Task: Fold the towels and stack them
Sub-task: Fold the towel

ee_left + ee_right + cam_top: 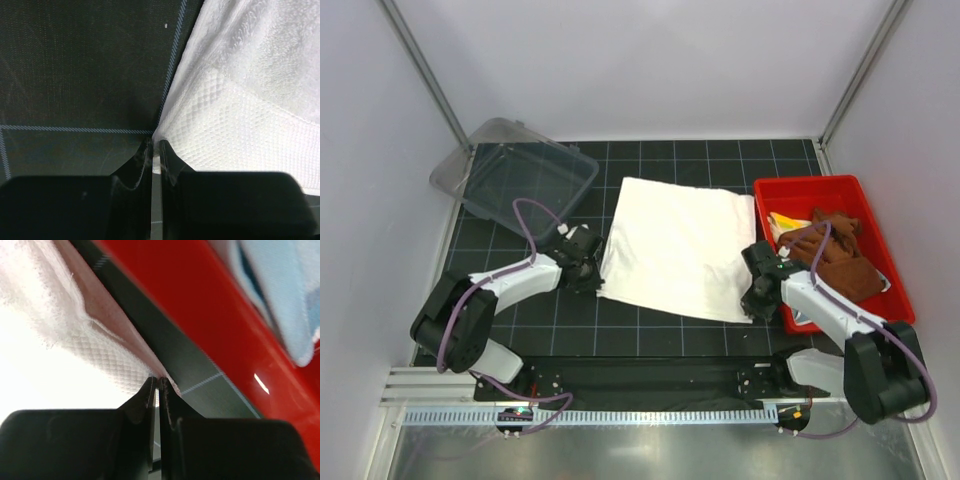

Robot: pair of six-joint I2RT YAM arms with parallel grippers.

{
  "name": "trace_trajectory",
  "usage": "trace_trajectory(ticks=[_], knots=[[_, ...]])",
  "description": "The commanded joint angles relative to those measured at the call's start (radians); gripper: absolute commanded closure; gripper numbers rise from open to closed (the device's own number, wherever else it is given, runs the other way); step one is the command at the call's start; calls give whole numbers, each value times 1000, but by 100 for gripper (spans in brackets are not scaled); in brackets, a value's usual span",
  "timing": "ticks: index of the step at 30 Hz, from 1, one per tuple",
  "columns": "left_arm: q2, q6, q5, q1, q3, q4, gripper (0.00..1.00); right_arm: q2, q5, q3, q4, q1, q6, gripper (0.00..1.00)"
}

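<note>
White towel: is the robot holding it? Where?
Yes: left gripper pinches the white towel at its near left corner, right gripper at its near right corner.

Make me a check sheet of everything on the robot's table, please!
Surface: black gridded mat.
Job's things: white towel spread on the mat; brown towel, yellow towel and light-blue towel in the red bin.
Clutter: clear tub at far left.
Grippers: left gripper and right gripper each shut on a near corner of the white towel.
Cables: purple cables loop over both arms.
Surroundings: white walls; metal rail at near edge.
</note>
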Motion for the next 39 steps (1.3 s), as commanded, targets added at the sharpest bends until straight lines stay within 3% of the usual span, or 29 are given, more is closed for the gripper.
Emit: trace_trajectory(ticks=[1,7,11,15,20,25,29,32,36,39], knots=[[7,9,-153,29,-30,-111,100,163,39,50,196,26,-14,99],[45,1,-162,62,-2,-104,100,366,71,255,268,29,-132,99],[129,1,-147,71,89,-96,100,588,48,423,324,17,-219,99],[218,9,-116,71,177,-113,100,711,68,593,258,-9,-325,99],[231,3,-102,69,189,-115,100,641,96,682,103,-34,-406,99],[206,7,-87,71,185,-116,100,515,103,815,-177,-35,-405,99],[182,21,-91,69,180,-125,100,408,63,855,-284,-37,-406,99],[185,18,-94,71,163,-124,100,298,46,756,-302,-43,-378,99],[174,12,-97,69,110,-96,100,196,-18,450,-82,-43,-351,99],[160,17,-104,69,94,-93,100,204,9,388,-14,-45,-365,99]])
